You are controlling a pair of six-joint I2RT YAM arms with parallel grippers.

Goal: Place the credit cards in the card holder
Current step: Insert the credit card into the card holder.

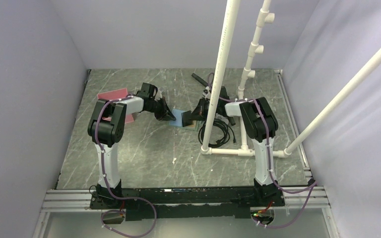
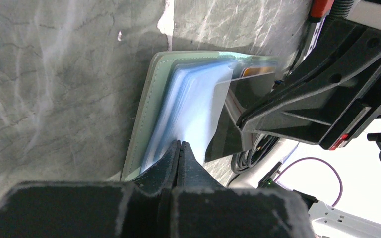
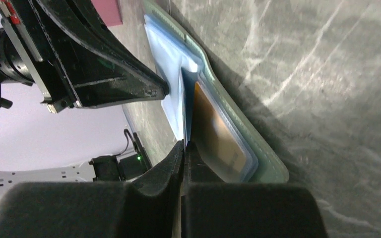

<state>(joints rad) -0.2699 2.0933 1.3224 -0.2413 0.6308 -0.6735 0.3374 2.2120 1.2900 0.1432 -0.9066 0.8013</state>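
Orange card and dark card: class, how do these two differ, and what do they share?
The orange card is orange-tan; the dark card is grey-black. The orange card lies flat inside the card holder; the dark card is pinched by the right gripper, tilted up from the holder. Both are thin rectangles at the open holder.

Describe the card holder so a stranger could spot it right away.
On the grey marbled table, look between the left pincer and right pincer, just left of the white pipe frame. The card holder lies open there: pale blue sleeves in a muted-green cover, unlike the plain pink tray farther left.
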